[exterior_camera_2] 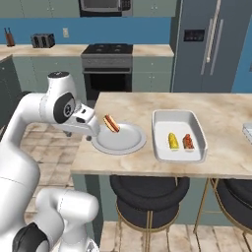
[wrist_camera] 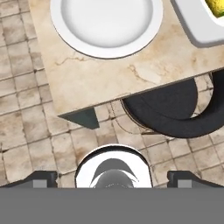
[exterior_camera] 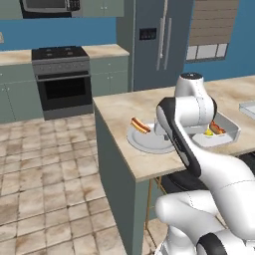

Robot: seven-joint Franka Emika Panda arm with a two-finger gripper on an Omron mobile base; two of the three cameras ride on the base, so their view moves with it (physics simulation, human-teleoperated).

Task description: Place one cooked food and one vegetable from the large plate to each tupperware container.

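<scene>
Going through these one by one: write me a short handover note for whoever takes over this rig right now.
Gripper: jaws apart, holding nothing, raised off the counter's near corner.
Large plate: on the counter, one hot dog at its far rim.
Larger tupperware container: right of the plate, holds a corn cob and a hot dog; looks done.
Left: second container, at the counter's right edge, contents not visible.

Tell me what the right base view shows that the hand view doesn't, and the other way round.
The right base view alone shows the hot dog at the far rim of the large plate, the red-brown food beside the corn in the larger tupperware container, plus the stove and fridge. The hand view alone looks straight down on the counter's corner and the tiled floor beneath it. Both share the plate, the container with the yellow corn, and the dark stool.
</scene>
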